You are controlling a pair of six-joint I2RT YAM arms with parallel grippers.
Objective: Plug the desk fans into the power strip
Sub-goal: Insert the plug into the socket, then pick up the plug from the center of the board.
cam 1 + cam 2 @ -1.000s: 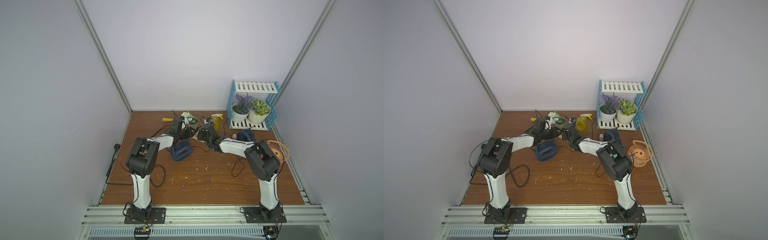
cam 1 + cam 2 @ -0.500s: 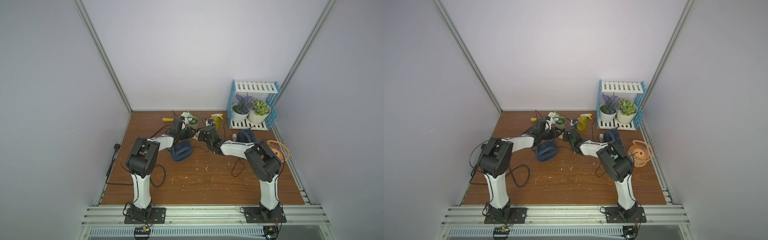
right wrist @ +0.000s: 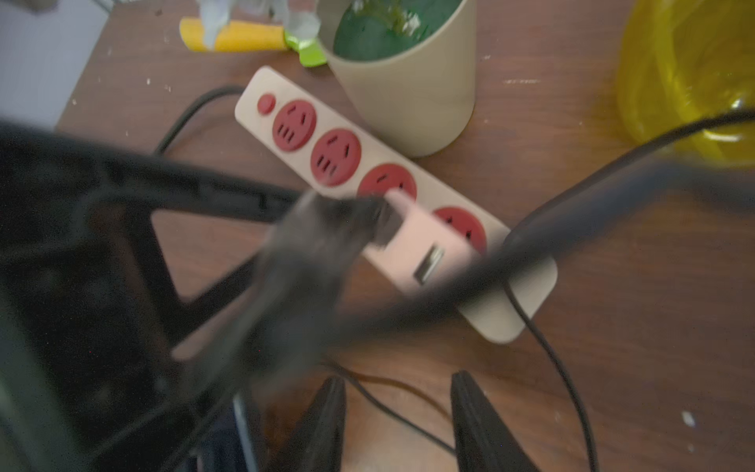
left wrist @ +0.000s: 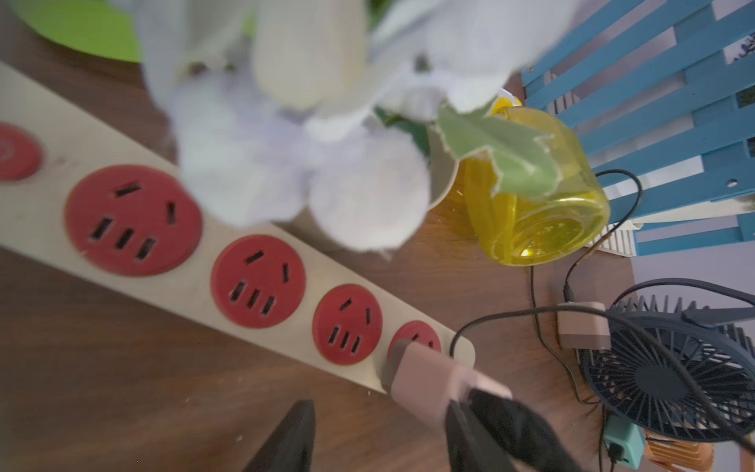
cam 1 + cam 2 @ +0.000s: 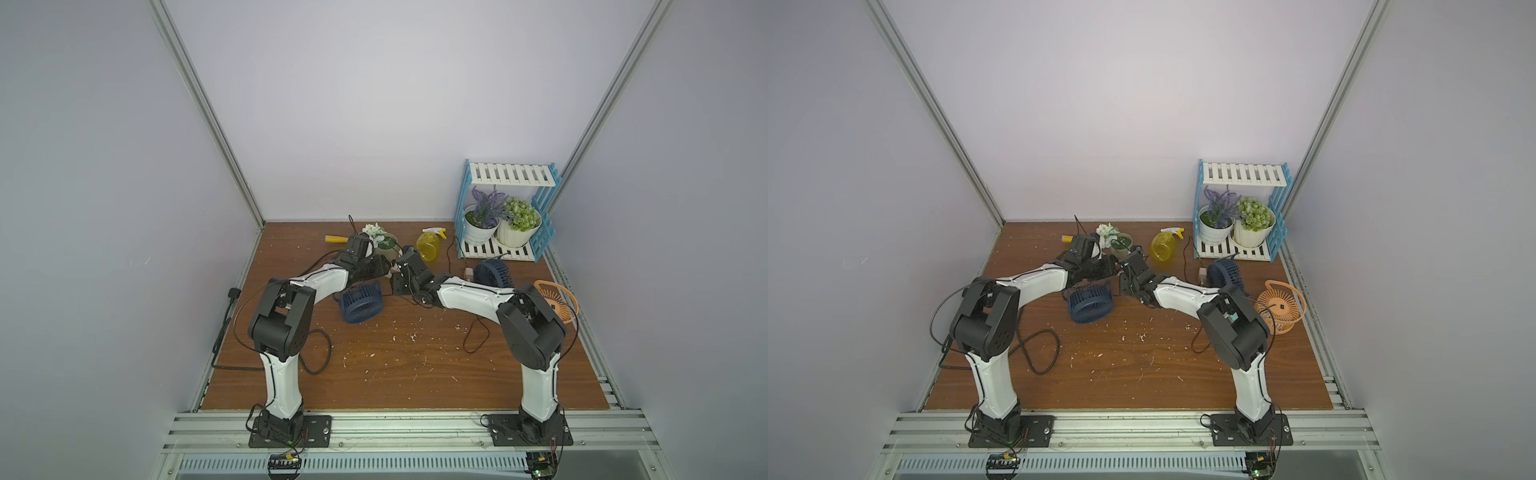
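The cream power strip [image 4: 196, 282] lies on the wooden table with its red sockets facing up. A pink adapter [image 4: 425, 380] stands at its end socket; its USB slot [image 3: 429, 261] looks empty. My left gripper [image 4: 382, 437] is open, and one finger [image 3: 314, 249] rests against the adapter's side. My right gripper [image 3: 398, 425] is open just in front of the strip, over a thin black cord [image 3: 392, 412]. A navy desk fan [image 5: 360, 302] lies on the table before both grippers. I cannot tell which cord belongs to it.
A beige pot [image 3: 404, 90] of white flowers stands right behind the strip, with a yellow spray bottle [image 4: 535, 196] beside it. A second navy fan [image 5: 492, 272] with another pink adapter [image 4: 584, 327], an orange fan [image 5: 555, 299] and a blue-white plant shelf [image 5: 505, 212] fill the back right.
Both grippers' jaws have spread apart, and the left no longer clamps the adapter. The right wrist has drawn back a little from the strip.
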